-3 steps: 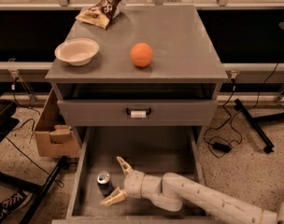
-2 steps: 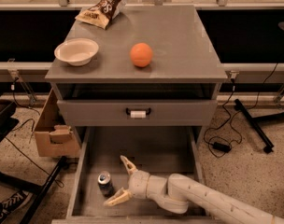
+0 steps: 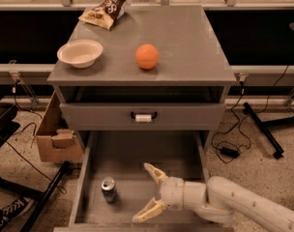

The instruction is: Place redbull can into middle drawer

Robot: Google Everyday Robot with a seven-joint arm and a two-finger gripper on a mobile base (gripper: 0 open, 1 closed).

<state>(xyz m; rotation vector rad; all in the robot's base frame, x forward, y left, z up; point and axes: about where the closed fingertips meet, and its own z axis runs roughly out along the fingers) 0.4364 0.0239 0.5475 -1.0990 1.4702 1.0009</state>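
Observation:
The redbull can [image 3: 108,189] stands upright on the floor of the open middle drawer [image 3: 137,156], near its front left. My gripper [image 3: 148,192] is inside the drawer to the right of the can, open, with one finger [image 3: 154,172] behind and one finger [image 3: 148,210] in front. There is a gap between the fingers and the can. My white arm [image 3: 243,207] reaches in from the lower right.
On the cabinet top [image 3: 185,37] lie a white bowl [image 3: 80,53], an orange ball [image 3: 147,56] and a brown crisp bag [image 3: 107,7]. A closed drawer front with black handle [image 3: 143,116] is above the open drawer. A cardboard box [image 3: 57,139] stands at the left.
My gripper has drawn back to the right, away from the can. The can stays standing in the drawer.

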